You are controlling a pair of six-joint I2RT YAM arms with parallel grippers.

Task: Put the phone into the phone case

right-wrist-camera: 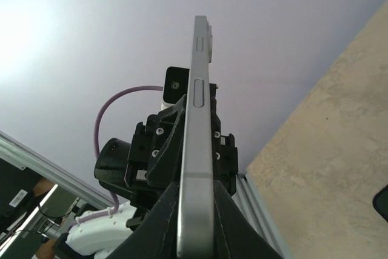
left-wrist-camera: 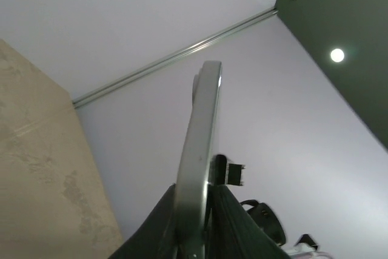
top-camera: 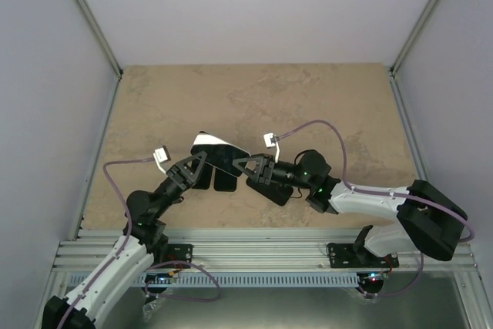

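The phone [top-camera: 222,152] is held in the air over the middle of the table, a white corner at its far left end. In both wrist views it stands edge-on as a silver strip, in the left wrist view [left-wrist-camera: 203,119] and in the right wrist view [right-wrist-camera: 199,107] with its side buttons showing. My left gripper [top-camera: 196,163] [left-wrist-camera: 194,195] is shut on its left end. My right gripper [top-camera: 248,166] [right-wrist-camera: 196,189] is shut on its right end. A flat black object, apparently the phone case [top-camera: 279,193], lies on the table under my right gripper, partly hidden; its corner shows in the right wrist view [right-wrist-camera: 382,202].
Dark shapes [top-camera: 225,181] lie on the table just below the phone; I cannot tell what they are. The beige tabletop [top-camera: 254,98] is walled by pale panels on three sides. A metal rail [top-camera: 262,244] runs along the near edge.
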